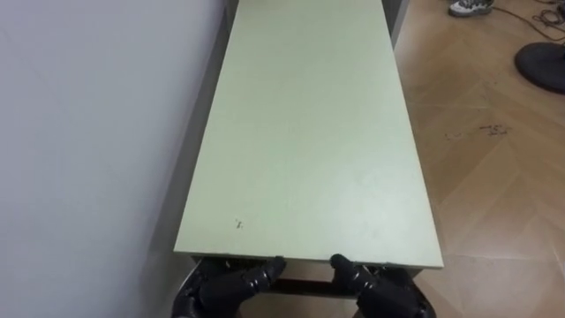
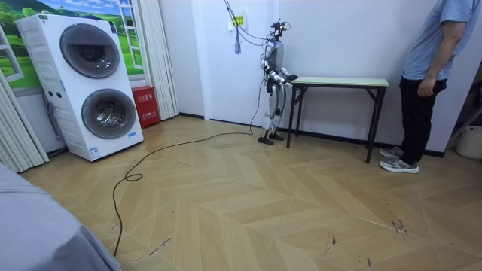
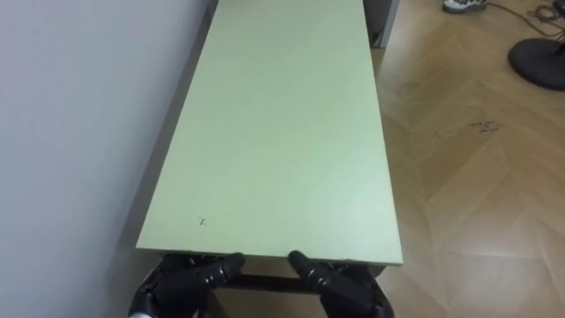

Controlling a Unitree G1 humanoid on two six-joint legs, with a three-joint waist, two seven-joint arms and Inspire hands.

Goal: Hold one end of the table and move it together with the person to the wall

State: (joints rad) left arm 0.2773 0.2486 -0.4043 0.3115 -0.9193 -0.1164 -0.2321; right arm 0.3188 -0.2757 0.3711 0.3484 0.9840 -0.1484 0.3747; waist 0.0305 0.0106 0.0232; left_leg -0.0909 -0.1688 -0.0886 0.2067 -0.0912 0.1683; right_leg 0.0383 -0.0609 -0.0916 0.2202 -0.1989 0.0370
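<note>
A long pale green table (image 1: 309, 132) with dark legs stands along the white wall and runs away from me. I stand at its near short end. My left hand (image 1: 231, 287) and right hand (image 1: 381, 290) are both tucked just under that near edge, close together, against the dark frame below the top. In the room view the table (image 2: 339, 81) rests on the floor. A person (image 2: 425, 75) stands at its far end with arms hanging, not touching it.
The white wall (image 1: 88, 132) runs close along the table's left side. Wooden floor lies open to the right, with a dark round base (image 1: 543, 64) and the person's shoe (image 1: 470, 7) far right. A stacked washer and dryer (image 2: 90, 83) stand at the room view's left.
</note>
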